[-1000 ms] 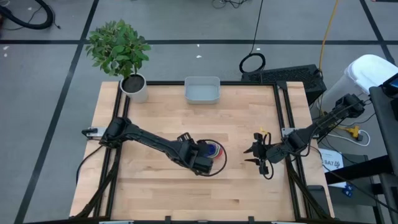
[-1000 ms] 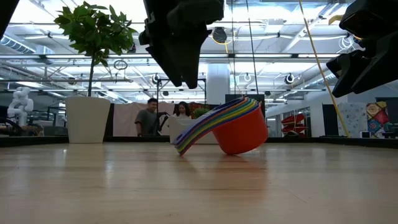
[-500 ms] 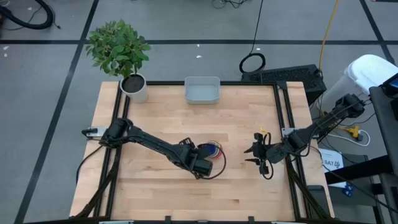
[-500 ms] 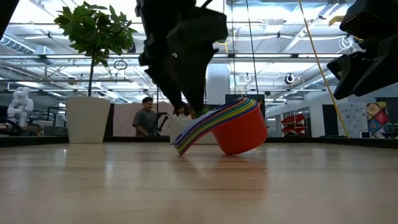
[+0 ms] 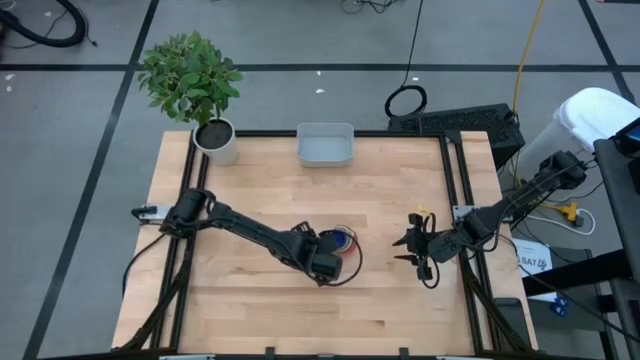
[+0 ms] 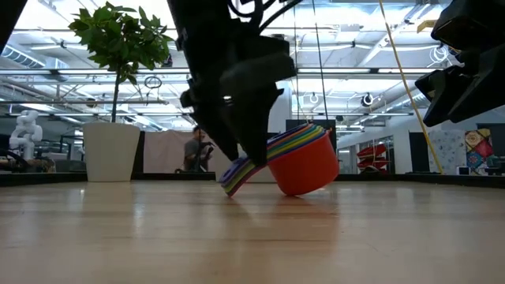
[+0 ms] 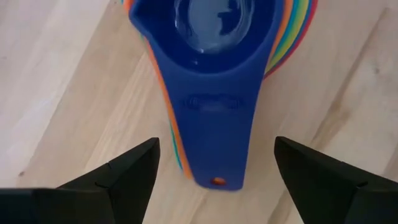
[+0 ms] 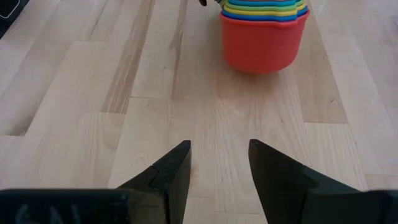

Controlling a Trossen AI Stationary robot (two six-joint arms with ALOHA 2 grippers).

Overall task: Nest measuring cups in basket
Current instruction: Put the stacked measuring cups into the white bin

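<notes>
Left pincer (image 7: pixel 214 171) hangs spread wide over the handles of the nested plastic measuring cups (image 7: pixel 217 68) — one rainbow stack, dark blue innermost, glossy red outermost, mid-desk (image 5: pixel 400 310). Right pincer (image 5: pixel 411 246) waits nearby, parted. One pale grey translucent rectangular basket (image 5: pixel 325 145) sits at the far edge.

One camera hangs above and looks straight down on the whole pale wooden desk (image 5: pixel 380 190) and both dark arms. Another sits at desk-top height, looking level across the boards into the room beyond. The left wrist camera peers down, very close, between the spread fingers of the left claw (image 7: pixel 214 171) at the nested stack of coloured plastic measuring cups (image 7: pixel 217 56). The right wrist camera looks forward past the right claw (image 8: pixel 219 163) from farther off. All four views share that stack.
</notes>
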